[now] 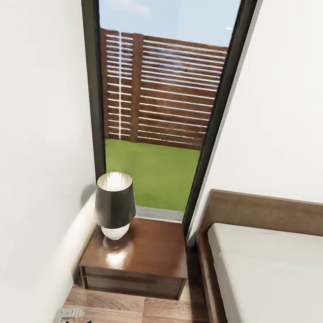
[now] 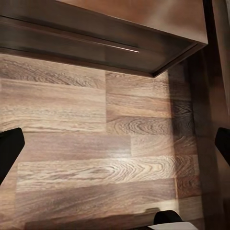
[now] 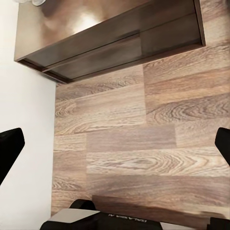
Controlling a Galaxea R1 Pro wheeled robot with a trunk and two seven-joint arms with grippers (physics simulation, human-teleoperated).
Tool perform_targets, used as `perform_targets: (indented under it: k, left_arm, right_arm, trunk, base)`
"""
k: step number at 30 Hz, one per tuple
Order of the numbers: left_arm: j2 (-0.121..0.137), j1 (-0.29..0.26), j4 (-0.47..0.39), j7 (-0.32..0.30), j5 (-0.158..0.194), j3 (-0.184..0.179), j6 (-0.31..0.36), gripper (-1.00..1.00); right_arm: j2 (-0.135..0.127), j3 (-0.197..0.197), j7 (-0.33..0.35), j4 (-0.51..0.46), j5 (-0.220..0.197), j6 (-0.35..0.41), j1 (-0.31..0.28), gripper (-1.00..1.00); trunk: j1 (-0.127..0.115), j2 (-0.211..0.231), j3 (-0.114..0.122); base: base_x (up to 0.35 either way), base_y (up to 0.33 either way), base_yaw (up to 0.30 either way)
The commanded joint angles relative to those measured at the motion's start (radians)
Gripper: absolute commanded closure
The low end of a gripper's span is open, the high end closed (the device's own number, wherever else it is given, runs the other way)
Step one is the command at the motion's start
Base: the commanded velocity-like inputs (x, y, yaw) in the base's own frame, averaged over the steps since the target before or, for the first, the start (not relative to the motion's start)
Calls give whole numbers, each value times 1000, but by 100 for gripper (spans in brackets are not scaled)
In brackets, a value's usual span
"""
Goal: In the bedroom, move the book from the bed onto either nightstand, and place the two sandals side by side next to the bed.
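Observation:
A low dark-brown nightstand (image 1: 137,261) stands in the corner of the bedroom between the white wall and the bed (image 1: 272,285), whose pale mattress sits in a dark wooden frame. The nightstand's drawer front also appears in the left wrist view (image 2: 120,43) and the right wrist view (image 3: 120,48). My left gripper (image 2: 115,148) hangs open over bare plank floor in front of the nightstand. My right gripper (image 3: 115,148) is open too, beside the near edge of the bed. The book and the two sandals are out of view.
A lamp (image 1: 115,204) with a dark shade and white base occupies the nightstand's left half; its right half is bare. A tall dark-framed window (image 1: 156,104) stands behind. The white wall (image 1: 27,163) closes the left side. A narrow floor strip (image 1: 190,289) separates nightstand and bed.

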Motion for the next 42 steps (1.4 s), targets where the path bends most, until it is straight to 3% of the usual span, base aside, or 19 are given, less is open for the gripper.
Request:
perform_targets:
  k: [1, 42]
  left_arm:
    - [0, -1, 1, -2, -11, 8, -5, -100]
    - [0, -1, 1, -2, -11, 8, -5, -100]
  right_arm:
    - [0, -2, 5, 1, -4, 0, -1, -100]
    - [0, -1, 4, 0, 1, 0, -1, -100]
  trunk:
    - [1, -2, -2]
    - [1, -2, -2]
  base:
    - [0, 0, 0]
    - [0, 0, -12]
